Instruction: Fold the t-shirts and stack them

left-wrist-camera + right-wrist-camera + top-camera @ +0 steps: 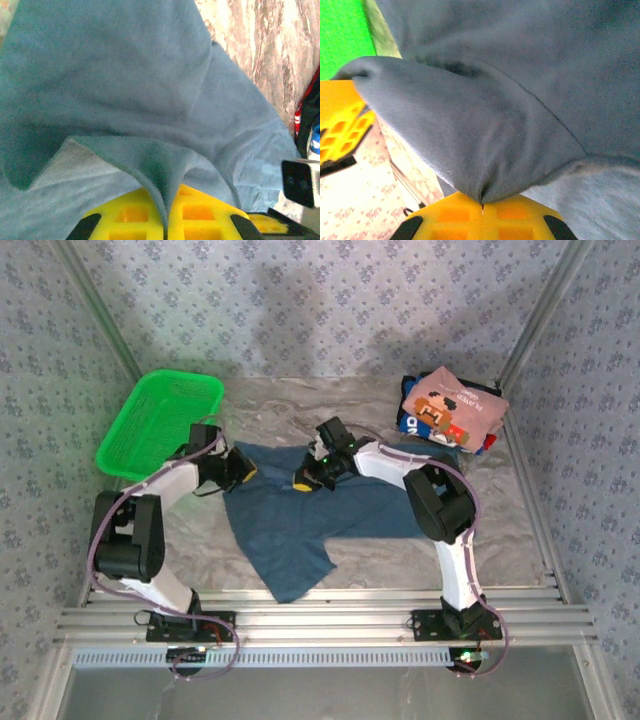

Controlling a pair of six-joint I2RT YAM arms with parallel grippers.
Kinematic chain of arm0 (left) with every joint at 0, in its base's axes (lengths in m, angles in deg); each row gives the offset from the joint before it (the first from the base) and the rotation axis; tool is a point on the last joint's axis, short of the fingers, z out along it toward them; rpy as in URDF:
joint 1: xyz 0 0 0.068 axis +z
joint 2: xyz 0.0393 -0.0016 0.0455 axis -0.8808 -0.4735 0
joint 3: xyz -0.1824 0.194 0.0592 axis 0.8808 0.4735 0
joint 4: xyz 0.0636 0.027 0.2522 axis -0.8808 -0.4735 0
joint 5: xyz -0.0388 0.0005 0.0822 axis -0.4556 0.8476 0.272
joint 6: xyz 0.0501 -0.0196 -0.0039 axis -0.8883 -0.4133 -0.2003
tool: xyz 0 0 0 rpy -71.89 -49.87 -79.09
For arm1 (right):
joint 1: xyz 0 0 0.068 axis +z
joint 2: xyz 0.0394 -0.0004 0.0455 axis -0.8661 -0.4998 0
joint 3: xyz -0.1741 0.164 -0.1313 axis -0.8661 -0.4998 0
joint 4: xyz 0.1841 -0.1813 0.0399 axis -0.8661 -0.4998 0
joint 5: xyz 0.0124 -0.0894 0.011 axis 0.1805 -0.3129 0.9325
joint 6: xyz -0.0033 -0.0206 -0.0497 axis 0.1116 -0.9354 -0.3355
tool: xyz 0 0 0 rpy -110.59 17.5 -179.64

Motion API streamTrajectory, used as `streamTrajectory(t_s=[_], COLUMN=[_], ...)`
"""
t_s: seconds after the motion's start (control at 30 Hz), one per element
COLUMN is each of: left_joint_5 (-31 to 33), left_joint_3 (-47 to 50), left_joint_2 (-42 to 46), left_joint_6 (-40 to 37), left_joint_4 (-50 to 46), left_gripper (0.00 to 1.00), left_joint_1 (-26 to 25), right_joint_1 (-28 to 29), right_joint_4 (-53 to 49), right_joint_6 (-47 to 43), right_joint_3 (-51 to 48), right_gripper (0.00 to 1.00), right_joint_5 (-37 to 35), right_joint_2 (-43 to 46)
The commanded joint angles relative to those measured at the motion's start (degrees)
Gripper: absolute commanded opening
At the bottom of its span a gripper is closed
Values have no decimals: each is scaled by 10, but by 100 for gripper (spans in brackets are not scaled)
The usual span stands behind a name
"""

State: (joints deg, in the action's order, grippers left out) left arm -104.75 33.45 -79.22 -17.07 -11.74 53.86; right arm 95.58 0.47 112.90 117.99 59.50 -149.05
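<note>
**A:** Where does the shirt [330,515] lie from your grippers?

**B:** It is spread on the table [520,535], and you hold its far-left part. Your left gripper [245,470] is at the far-left corner. Your right gripper [301,481] is just beside it, further in over the cloth. Nearly all the cloth lies toward the arm bases and off to your right.

**A:** Do you have a grip?

**B:** Yes, on both sides. At your left wrist the pads [200,214] are pressed together with a fold of shirt rising from between them. At your right wrist a peak of cloth is nipped the same way.

**A:** Which way does it run?

**B:** Its wider span looks to run across the table, left to right, with one flap reaching the near edge. You can't tell collar from hem here.

**A:** So what does the fold turn on?

**B:** Probably on carrying the pinched edge over the bulk, toward you or rightward. Your right arm is nearer that bulk, and your left has the outer corner. The pink shirt [455,405] tops the pile at far right, well apart. The basket [150,430] is near your left arm.
</note>
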Motion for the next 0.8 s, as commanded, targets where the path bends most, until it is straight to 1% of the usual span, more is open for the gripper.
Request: streamTrajectory(t_s=[0.0,0.2,0.5,0.6,0.77], left_joint_5=[-17,-23,-25,-26,-5], left_joint_3=[16,40,90,117,151], left_joint_2=[32,71,141,164,194], left_joint_6=[-13,-12,-1,15,30], left_joint_4=[-27,-54,-99,-98,-102], left_gripper=[0,0,0,0,0], left_joint_1=[3,3,2,-10,-28], right_joint_1=[-10,-26,-44,-42,-39], right_joint_4=[-47,-62,-107,-127,-143], right_joint_6=[-50,-71,-124,-132,-164], right_joint_3=[-20,-40,-29,-27,-31], right_gripper=[1,0,0,0,0], right_joint_5=[53,73,129,145,172], right_joint_2=[22,31,11,3,-1])
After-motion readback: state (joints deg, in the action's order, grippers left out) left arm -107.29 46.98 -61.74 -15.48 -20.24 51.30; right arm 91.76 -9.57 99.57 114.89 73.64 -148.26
